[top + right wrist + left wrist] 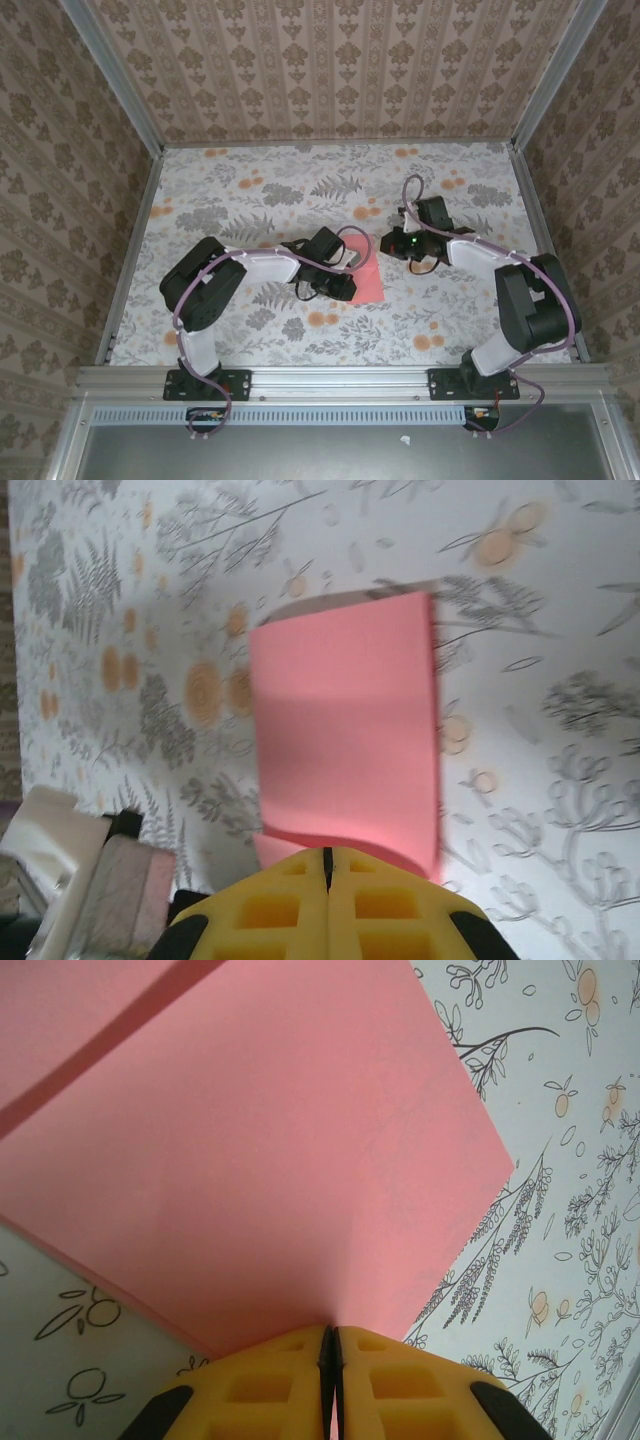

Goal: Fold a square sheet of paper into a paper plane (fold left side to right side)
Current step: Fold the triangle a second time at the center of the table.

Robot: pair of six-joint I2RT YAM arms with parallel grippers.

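The square sheet of paper (pixel 368 282) is salmon pink and lies near the table's middle, doubled over into a rectangle. In the left wrist view the paper (pixel 270 1160) spreads out ahead, and my left gripper (pixel 332 1338) is slightly open at its near edge, a narrow gap between the yellow fingers (pixel 275 1380). From above, my left gripper (pixel 350 287) meets the sheet's left side. My right gripper (pixel 386 243) is just off the sheet's upper right corner. In the right wrist view my right gripper (pixel 327 854) is shut with nothing between its tips, above the paper (pixel 345 720), whose top layer curls up over the lower one (pixel 272 848).
The floral tablecloth (pixel 300 190) covers the table inside aluminium rails (pixel 130 250) and patterned walls. Part of my left arm (pixel 90 880) sits beside the sheet in the right wrist view. Both arm bases (pixel 205 380) stand at the near edge.
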